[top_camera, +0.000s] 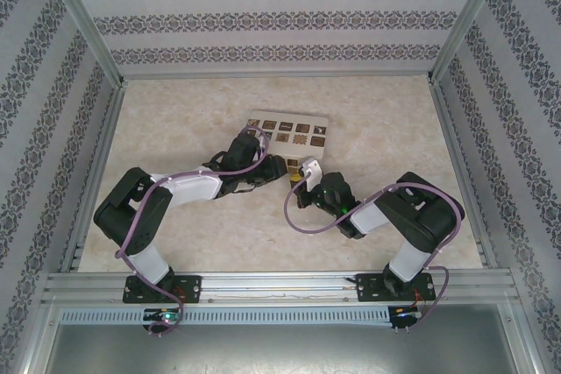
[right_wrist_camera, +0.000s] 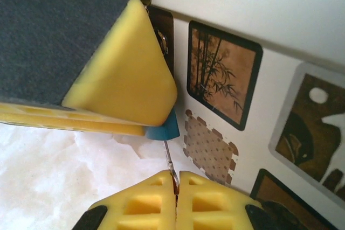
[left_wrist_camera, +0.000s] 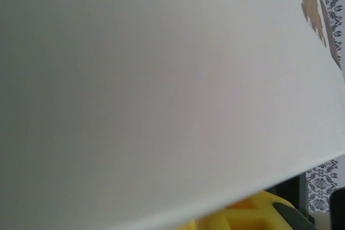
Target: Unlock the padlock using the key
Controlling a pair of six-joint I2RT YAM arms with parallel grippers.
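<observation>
Place: robot lab test cell
Enclosure: table [top_camera: 175,129] boxed in by aluminium frame [top_camera: 88,28] and patterned panels [top_camera: 263,19]

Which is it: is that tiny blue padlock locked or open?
Cannot tell. The padlock is mostly hidden between the left gripper's fingers; a thin metal key runs from it into the shut right gripper.

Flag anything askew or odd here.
The flat white box with brown picture tiles sits slightly skewed on the speckled table. Nothing looks spilled or broken: the small blue padlock peeks from under a bulky yellow finger, and the right fingers pinch a thin metal strip below it.
</observation>
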